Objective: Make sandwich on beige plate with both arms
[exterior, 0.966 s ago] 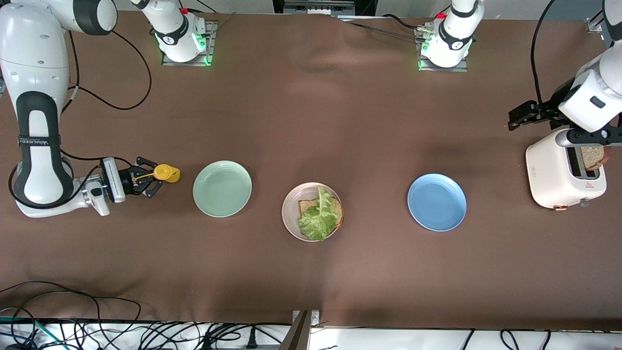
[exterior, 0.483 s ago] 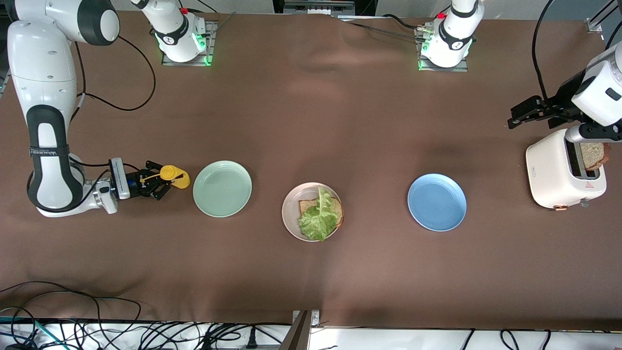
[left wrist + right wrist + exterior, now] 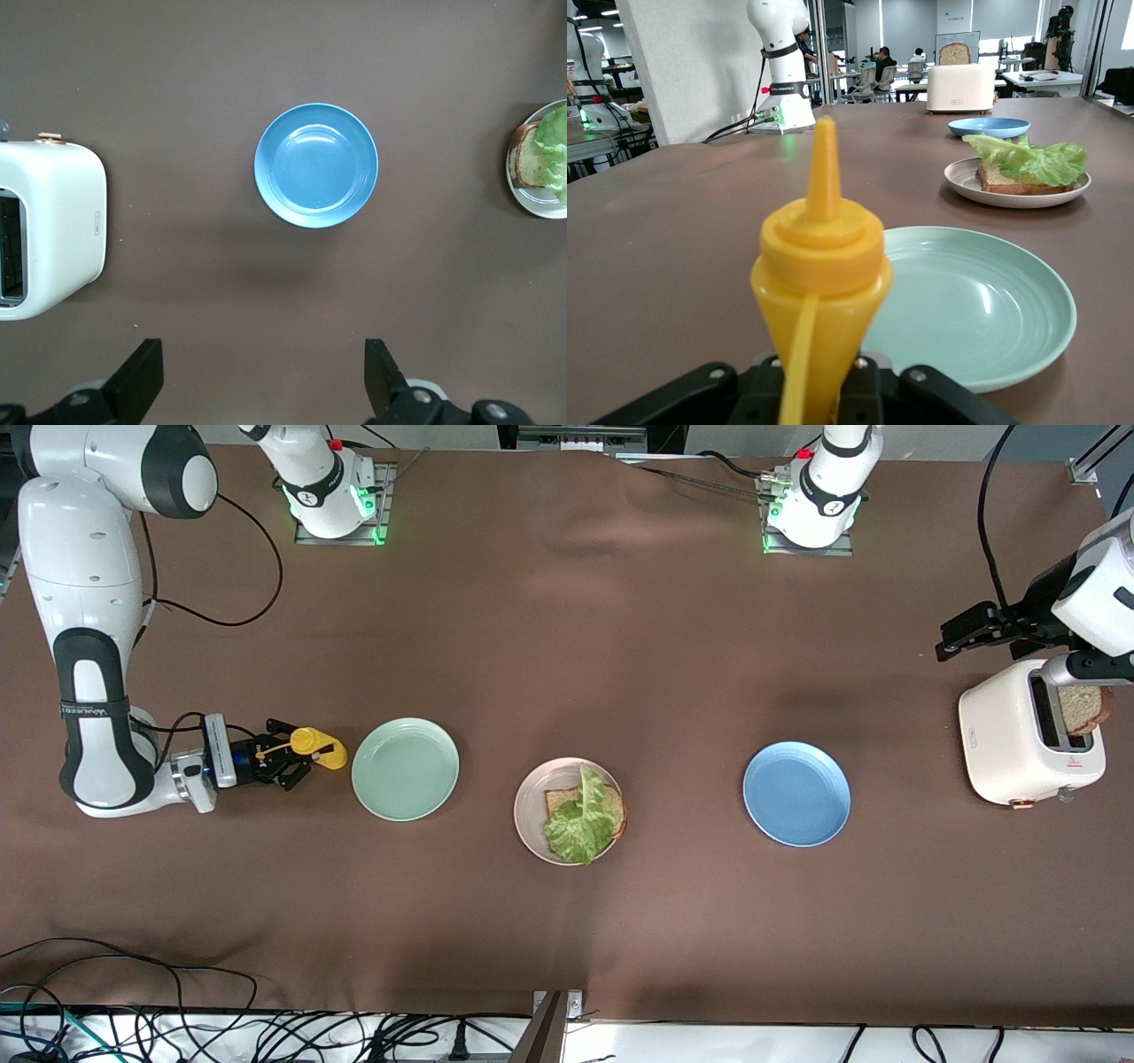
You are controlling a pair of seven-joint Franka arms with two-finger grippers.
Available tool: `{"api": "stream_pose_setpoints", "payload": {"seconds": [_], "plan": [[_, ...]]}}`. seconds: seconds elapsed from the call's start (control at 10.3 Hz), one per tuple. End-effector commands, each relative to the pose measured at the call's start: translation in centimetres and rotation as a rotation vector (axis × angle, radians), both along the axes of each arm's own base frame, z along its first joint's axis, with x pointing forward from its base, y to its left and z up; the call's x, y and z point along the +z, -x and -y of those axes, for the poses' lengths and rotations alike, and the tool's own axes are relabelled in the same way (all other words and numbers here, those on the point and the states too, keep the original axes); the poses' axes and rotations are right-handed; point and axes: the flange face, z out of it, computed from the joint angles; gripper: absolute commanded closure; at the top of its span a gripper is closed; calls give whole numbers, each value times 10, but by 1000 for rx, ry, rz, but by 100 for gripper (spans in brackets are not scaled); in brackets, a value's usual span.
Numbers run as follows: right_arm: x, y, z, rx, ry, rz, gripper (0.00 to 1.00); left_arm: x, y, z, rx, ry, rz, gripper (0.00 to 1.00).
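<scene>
Right gripper (image 3: 288,757): carried yellow mustard bottle (image 3: 319,749) toward mint green plate (image 3: 406,769), jaws now loosening around it.
Left gripper (image 3: 952,642): jaws spread, risen above toaster (image 3: 1010,735).
Beige plate (image 3: 532,828), mid-surface: bread, lettuce (image 3: 580,824); top slice (image 3: 1083,707) pending.

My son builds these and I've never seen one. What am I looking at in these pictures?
Two robot arms work at a brown table. One picture looks down from across it; two come from wrist cameras. There lie a mint plate, a beige plate with bread and lettuce, a blue plate and a toaster holding another slice. The left gripper hangs near the toaster, jaws open, empty. The right gripper is at a yellow bottle beside the mint plate; grip unclear.
</scene>
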Motion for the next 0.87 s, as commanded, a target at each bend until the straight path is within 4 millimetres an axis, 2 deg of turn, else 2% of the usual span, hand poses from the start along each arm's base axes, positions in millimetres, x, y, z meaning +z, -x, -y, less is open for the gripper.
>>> {"api": "stream_pose_setpoints", "payload": {"seconds": [0.0, 0.19, 0.48, 0.68, 0.77], "plan": [[3, -3, 18, -42, -7, 11, 0, 3, -1, 0, -20, -8, 4, 0], [3, 0, 36, -50, 28, 3, 0, 1, -3, 3, -26, -6, 12, 0], [19, 1, 82, -100, 147, 23, 0, -4, -5, 8, -39, -19, 5, 0], [46, 1, 99, -102, 280, -36, 0, -7, -7, -5, -41, -6, 3, 0], [68, 0, 103, -117, 348, -86, 0, -12, -9, -10, -56, -11, 7, 0]]}}
